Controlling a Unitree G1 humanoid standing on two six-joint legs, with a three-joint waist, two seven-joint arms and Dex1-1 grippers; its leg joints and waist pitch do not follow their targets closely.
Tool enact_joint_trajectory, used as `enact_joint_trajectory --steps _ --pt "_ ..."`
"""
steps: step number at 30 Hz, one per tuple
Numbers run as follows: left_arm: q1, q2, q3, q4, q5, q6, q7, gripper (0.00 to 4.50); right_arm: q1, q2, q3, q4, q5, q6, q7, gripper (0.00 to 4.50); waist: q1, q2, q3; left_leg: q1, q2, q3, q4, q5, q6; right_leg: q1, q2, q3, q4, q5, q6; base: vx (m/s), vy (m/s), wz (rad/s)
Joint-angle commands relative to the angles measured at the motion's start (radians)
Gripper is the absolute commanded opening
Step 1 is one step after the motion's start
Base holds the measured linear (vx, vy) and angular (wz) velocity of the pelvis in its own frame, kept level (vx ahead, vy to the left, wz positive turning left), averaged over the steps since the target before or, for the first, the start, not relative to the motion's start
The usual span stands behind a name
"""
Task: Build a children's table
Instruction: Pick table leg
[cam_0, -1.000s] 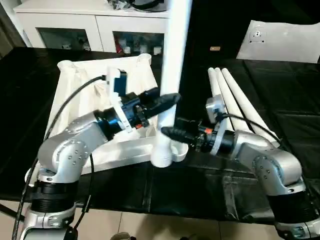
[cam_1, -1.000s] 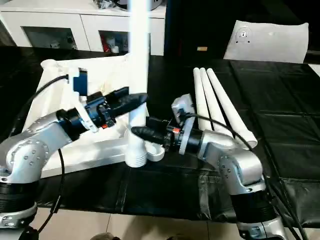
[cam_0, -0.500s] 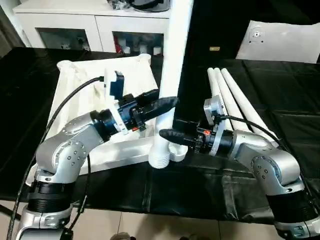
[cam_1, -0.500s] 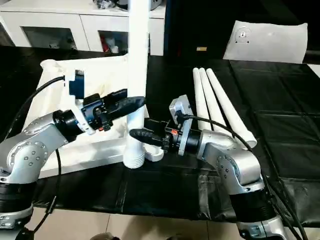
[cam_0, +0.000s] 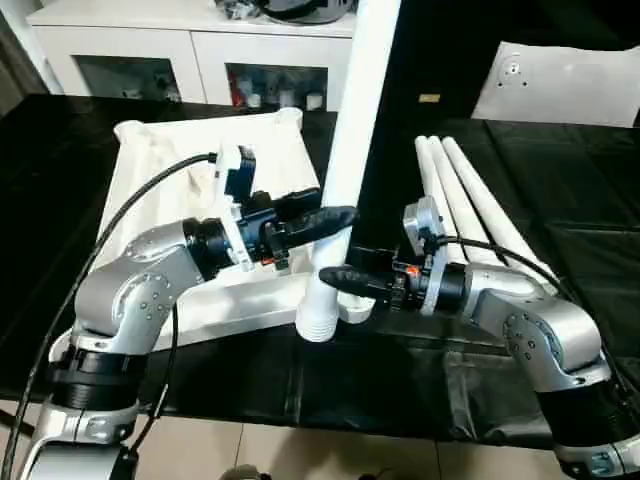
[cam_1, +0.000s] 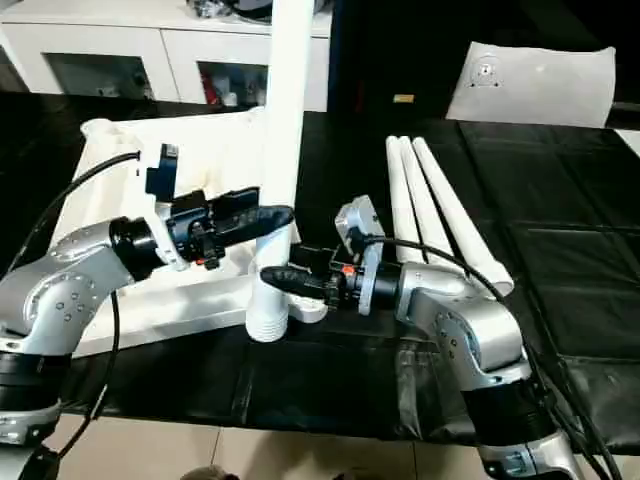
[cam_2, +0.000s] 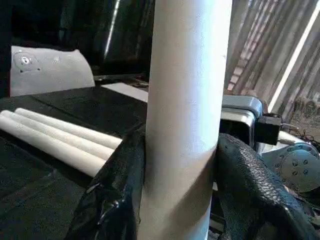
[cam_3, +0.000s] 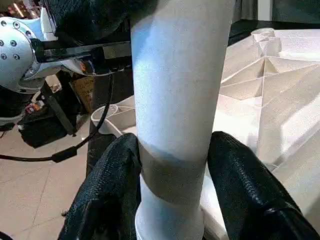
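Now both forearms reach inward to 1 upright leg (cam_0: 345, 170) beside the tabletop (cam_0: 170, 190) corner; left fingers (cam_0: 335, 217) clamp above right fingers (cam_0: 335, 278). Left wrist view adds 3 spare legs (cam_2: 55, 137).

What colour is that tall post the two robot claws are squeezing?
Plain white all over; the leg shows best in the left eye view.

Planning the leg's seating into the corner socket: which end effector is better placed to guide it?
Probably right: the right end effector grips the leg nearest its threaded end, beside the socket; the left end effector holds higher.
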Motion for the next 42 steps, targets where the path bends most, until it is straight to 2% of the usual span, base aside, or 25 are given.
enact_joint_trajectory --steps 1,4,5,6,8,10,12,13,14,15,17,18,19,20,21,23,24,27,30,34,36,37,39,40,42 --pt "-0.013 -0.015 0.008 0.013 -0.008 0.004 -0.003 1.81 -0.018 0.003 -0.008 0.0 -0.014 -0.024 -0.005 1.8 0.003 -0.007 -0.072 -0.003 0.042 -0.003 -0.06 0.011 0.046 0.072 -0.088 0.058 -0.069 -0.083 -0.176 0.0 0.0 0.0" --pt "-0.022 -0.035 0.037 0.042 0.007 -0.019 0.052 1.81 -0.026 0.008 -0.01 0.013 -0.031 -0.031 -0.029 1.8 0.002 -0.007 -0.073 -0.003 0.043 -0.004 -0.06 0.013 0.045 0.072 -0.088 0.057 -0.068 -0.079 -0.178 0.0 0.0 0.0" --pt "-0.029 -0.045 0.053 0.065 0.023 -0.034 0.091 1.81 -0.032 0.014 -0.017 0.022 -0.031 -0.032 -0.04 2.36 0.001 -0.009 -0.072 -0.003 0.042 -0.003 -0.059 0.006 0.045 0.071 -0.087 0.057 -0.07 -0.086 -0.178 0.0 0.0 0.0" --pt "-0.035 -0.049 0.065 0.086 0.042 -0.048 0.126 1.81 -0.037 0.02 -0.024 0.031 -0.034 -0.036 -0.055 2.5 0.002 -0.008 -0.073 -0.004 0.041 -0.003 -0.059 0.005 0.044 0.072 -0.088 0.057 -0.071 -0.091 -0.179 0.0 0.0 0.0" --pt "-0.049 -0.052 0.089 0.116 0.064 -0.053 0.191 1.81 -0.047 0.036 -0.043 0.046 -0.041 -0.061 -0.083 2.56 0.001 -0.011 -0.072 -0.004 0.04 -0.003 -0.059 -0.001 0.041 0.071 -0.086 0.057 -0.073 -0.099 -0.173 0.0 0.0 0.0" --pt "-0.059 -0.055 0.107 0.131 0.074 -0.051 0.236 1.79 -0.054 0.047 -0.055 0.056 -0.052 -0.087 -0.103 2.85 0.0 -0.012 -0.07 -0.004 0.039 -0.003 -0.061 -0.018 0.036 0.073 -0.087 0.056 -0.076 -0.136 -0.158 0.0 0.0 0.0" --pt "-0.071 -0.061 0.127 0.14 0.082 -0.038 0.277 1.78 -0.062 0.055 -0.07 0.063 -0.042 -0.08 -0.111 2.95 -0.001 -0.011 -0.069 -0.002 0.04 -0.003 -0.062 -0.036 0.028 0.07 -0.086 0.056 -0.081 -0.179 -0.145 0.0 0.0 0.0" --pt "-0.076 -0.064 0.133 0.144 0.085 -0.033 0.296 1.78 -0.064 0.057 -0.074 0.066 -0.043 -0.085 -0.116 3.02 -0.001 -0.015 -0.068 -0.001 0.04 -0.002 -0.063 -0.042 0.028 0.068 -0.086 0.055 -0.083 -0.193 -0.141 0.0 0.0 0.0" --pt "-0.084 -0.069 0.145 0.149 0.085 -0.017 0.331 1.78 -0.067 0.061 -0.079 0.069 -0.046 -0.092 -0.125 3.15 0.0 -0.011 -0.067 0.0 0.041 -0.003 -0.064 -0.056 0.027 0.066 -0.088 0.055 -0.085 -0.22 -0.137 0.0 0.0 0.0" --pt "-0.089 -0.073 0.152 0.151 0.085 -0.008 0.352 1.78 -0.069 0.062 -0.081 0.072 -0.051 -0.1 -0.13 3.29 -0.002 -0.015 -0.066 0.0 0.041 -0.002 -0.064 -0.061 0.024 0.065 -0.087 0.055 -0.088 -0.233 -0.135 0.0 0.0 0.0" --pt "-0.096 -0.079 0.162 0.149 0.082 0.005 0.386 1.78 -0.072 0.072 -0.089 0.077 -0.077 -0.126 -0.173 3.39 0.0 -0.014 -0.065 0.0 0.042 -0.003 -0.066 -0.068 0.018 0.061 -0.087 0.054 -0.088 -0.254 -0.128 0.0 0.0 0.0" --pt "-0.108 -0.091 0.176 0.139 0.074 0.024 0.445 1.78 -0.083 0.087 -0.094 0.083 -0.114 -0.134 -0.242 3.53 0.0 -0.02 -0.064 0.002 0.042 -0.003 -0.067 -0.073 0.012 0.058 -0.086 0.054 -0.09 -0.27 -0.126 0.0 0.0 0.0" --pt "-0.113 -0.098 0.183 0.132 0.071 0.032 0.47 1.78 -0.093 0.086 -0.092 0.082 -0.115 -0.093 -0.264 3.53 0.0 -0.02 -0.064 0.002 0.041 -0.003 -0.067 -0.076 0.008 0.059 -0.088 0.053 -0.09 -0.278 -0.126 0.0 0.0 0.0" --pt "-0.118 -0.106 0.188 0.121 0.068 0.041 0.492 1.78 -0.104 0.089 -0.096 0.078 -0.087 -0.049 -0.256 3.66 0.0 -0.018 -0.064 0.003 0.038 -0.003 -0.066 -0.082 0.006 0.058 -0.085 0.053 -0.091 -0.29 -0.126 0.0 0.0 0.0" --pt "-0.119 -0.109 0.189 0.118 0.067 0.044 0.499 1.78 -0.108 0.091 -0.098 0.077 -0.074 -0.033 -0.252 3.8 0.0 -0.019 -0.063 0.003 0.038 -0.003 -0.067 -0.095 0.009 0.059 -0.086 0.053 -0.094 -0.309 -0.118 0.0 0.0 0.0" --pt "-0.121 -0.128 0.195 0.096 0.062 0.058 0.531 1.78 -0.126 0.108 -0.126 0.077 -0.018 0.031 -0.256 3.86 0.001 -0.022 -0.059 0.002 0.037 -0.003 -0.068 -0.113 0.014 0.056 -0.087 0.053 -0.101 -0.357 -0.097 0.0 0.0 0.0" --pt "-0.123 -0.143 0.199 0.081 0.058 0.068 0.554 1.78 -0.135 0.119 -0.139 0.079 0.0 0.059 -0.274 3.92 0.0 -0.022 -0.062 0.003 0.039 -0.004 -0.068 -0.107 0.012 0.055 -0.087 0.053 -0.101 -0.358 -0.091 0.0 0.0 0.0" --pt "-0.124 -0.17 0.201 0.045 0.046 0.09 0.595 1.78 -0.147 0.143 -0.158 0.082 0.032 0.107 -0.306 4.2 0.002 -0.023 -0.067 0.0 0.043 -0.005 -0.067 -0.066 0.012 0.056 -0.086 0.054 -0.088 -0.248 -0.124 0.0 0.0 0.0" --pt "-0.124 -0.194 0.192 0.013 0.034 0.108 0.624 1.78 -0.158 0.155 -0.16 0.08 0.062 0.15 -0.303 4.44 0.004 -0.027 -0.068 -0.003 0.041 -0.004 -0.066 -0.052 0.018 0.061 -0.087 0.054 -0.085 -0.203 -0.136 0.0 0.0 0.0" --pt "-0.127 -0.206 0.185 -0.011 0.027 0.125 0.638 1.78 -0.164 0.149 -0.132 0.076 0.052 0.189 -0.287 4.44 0.005 -0.028 -0.066 -0.005 0.041 -0.003 -0.066 -0.051 0.018 0.061 -0.088 0.054 -0.088 -0.218 -0.131 0.0 0.0 0.0" --pt "-0.13 -0.21 0.183 -0.026 0.026 0.136 0.642 1.78 -0.167 0.15 -0.106 0.082 0.027 0.191 -0.294 4.44 0.005 -0.028 -0.065 -0.004 0.04 -0.003 -0.067 -0.062 0.012 0.059 -0.089 0.053 -0.091 -0.243 -0.122 0.0 0.0 0.0" --pt "-0.131 -0.211 0.182 -0.036 0.026 0.145 0.645 1.78 -0.168 0.154 -0.098 0.085 0.023 0.197 -0.303 4.44 0.003 -0.033 -0.065 -0.004 0.041 -0.003 -0.067 -0.064 0.01 0.059 -0.089 0.053 -0.091 -0.25 -0.119 0.0 0.0 0.0" --pt "-0.131 -0.211 0.178 -0.044 0.025 0.15 0.647 1.78 -0.167 0.154 -0.087 0.086 0.016 0.191 -0.304 4.44 0.004 -0.032 -0.063 -0.004 0.04 -0.003 -0.068 -0.074 0.004 0.058 -0.09 0.054 -0.095 -0.283 -0.105 0.0 0.0 0.0" --pt "-0.131 -0.21 0.176 -0.047 0.026 0.152 0.646 1.78 -0.166 0.154 -0.078 0.087 0.01 0.185 -0.301 4.16 0.004 -0.032 -0.063 -0.003 0.041 -0.004 -0.068 -0.076 0.002 0.057 -0.089 0.054 -0.094 -0.286 -0.103 0.0 0.0 0.0" --pt "-0.131 -0.209 0.167 -0.061 0.025 0.16 0.646 1.78 -0.167 0.156 -0.051 0.101 -0.016 0.175 -0.31 4.06 0.003 -0.031 -0.062 -0.003 0.041 -0.005 -0.069 -0.079 -0.003 0.055 -0.089 0.053 -0.094 -0.288 -0.097 0.0 0.0 0.0"
